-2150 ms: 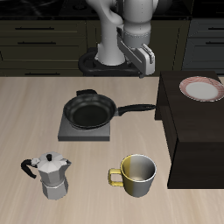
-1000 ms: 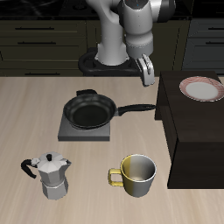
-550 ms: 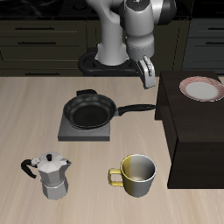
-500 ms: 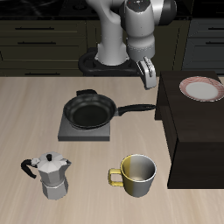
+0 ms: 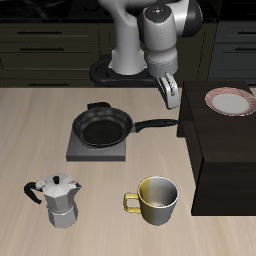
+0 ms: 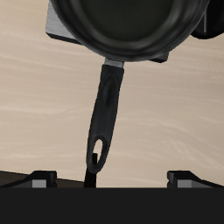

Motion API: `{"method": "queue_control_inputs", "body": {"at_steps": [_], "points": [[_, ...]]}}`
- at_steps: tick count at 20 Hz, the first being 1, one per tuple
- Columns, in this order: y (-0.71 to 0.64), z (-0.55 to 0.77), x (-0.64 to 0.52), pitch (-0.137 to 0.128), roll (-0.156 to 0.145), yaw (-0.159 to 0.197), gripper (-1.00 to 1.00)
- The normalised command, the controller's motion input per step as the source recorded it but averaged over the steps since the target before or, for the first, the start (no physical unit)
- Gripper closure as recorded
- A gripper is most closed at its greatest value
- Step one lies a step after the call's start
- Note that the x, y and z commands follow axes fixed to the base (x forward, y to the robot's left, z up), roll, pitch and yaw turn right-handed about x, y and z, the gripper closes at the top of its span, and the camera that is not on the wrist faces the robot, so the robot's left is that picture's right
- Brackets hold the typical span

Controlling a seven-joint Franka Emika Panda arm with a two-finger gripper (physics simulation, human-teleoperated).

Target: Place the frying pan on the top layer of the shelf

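The frying pan [image 5: 104, 127] is round and black and rests on a grey burner plate [image 5: 78, 150]. Its long handle [image 5: 158, 124] points toward the shelf [image 5: 225, 160], a large dark box with a flat top. My gripper [image 5: 172, 94] hangs above the end of the handle, apart from it, open and empty. In the wrist view the pan [image 6: 127, 24] and its handle [image 6: 105, 109] lie below my gripper [image 6: 112, 178]. Both fingertips [image 6: 41, 178] stand wide apart, one on each side of the handle's end.
A pink-rimmed plate [image 5: 232, 101] lies on the shelf's top at the back. A yellow and greyish-white mug [image 5: 156, 199] and a moka pot [image 5: 58, 198] stand near the table's front edge. Dark cabinets run behind the table.
My gripper has come down and moved a little toward the shelf, over the end of the pan's handle. The pan and the other things have not moved.
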Motion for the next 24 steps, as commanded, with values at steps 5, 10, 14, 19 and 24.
{"method": "queue_control_inputs", "body": {"at_steps": [5, 10, 14, 19, 24], "points": [[0.04, -0.15, 0.1, -0.012, 0.027, -0.007, -1.0], [-0.05, -0.19, 0.09, 0.022, -0.009, -0.022, -1.0], [-0.1, -0.14, 0.07, 0.008, -0.01, 0.005, -1.0], [-0.15, -0.14, 0.06, 0.011, -0.021, -0.019, -1.0], [-0.08, -0.19, 0.02, 0.025, -0.02, -0.008, -1.0]]}}
